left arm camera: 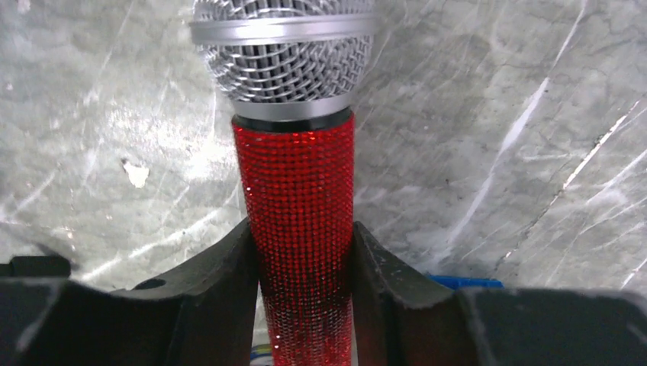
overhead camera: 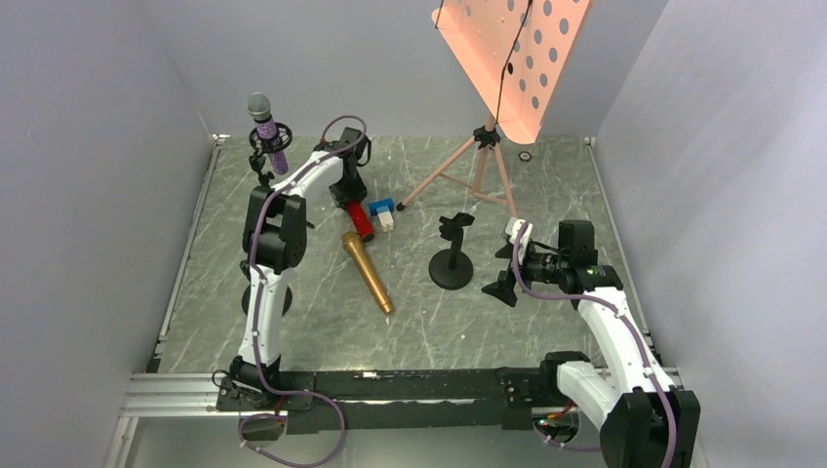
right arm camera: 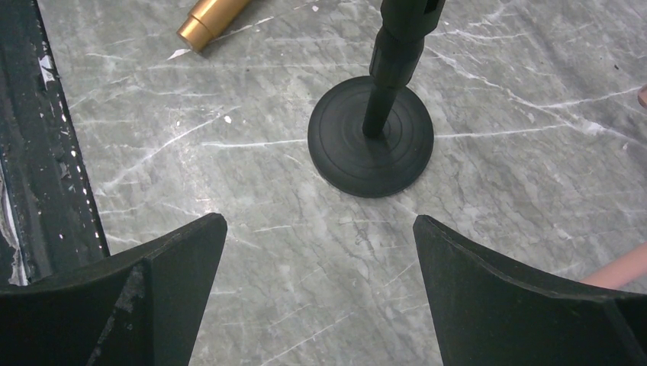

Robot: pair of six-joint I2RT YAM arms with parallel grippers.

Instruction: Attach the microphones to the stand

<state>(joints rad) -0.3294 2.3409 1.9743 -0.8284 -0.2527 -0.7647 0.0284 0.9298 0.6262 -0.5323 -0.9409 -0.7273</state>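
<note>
- We're seeing red mic (left arm camera: 301, 229) w/ head cut by top edge, handle end running off bottom.
- From top cam we're getting only a bit of it; rest is hiding under left arm (overhead camera: 310, 175).
- We're catching just a sliver of blue block (left arm camera: 464, 282).
- Gold mic (right arm camera: 210, 19) & black stand (right arm camera: 371, 137) are running off top of right wrist view.

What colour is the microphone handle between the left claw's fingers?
The microphone handle is glittery red; clearest in the left wrist view.
</note>
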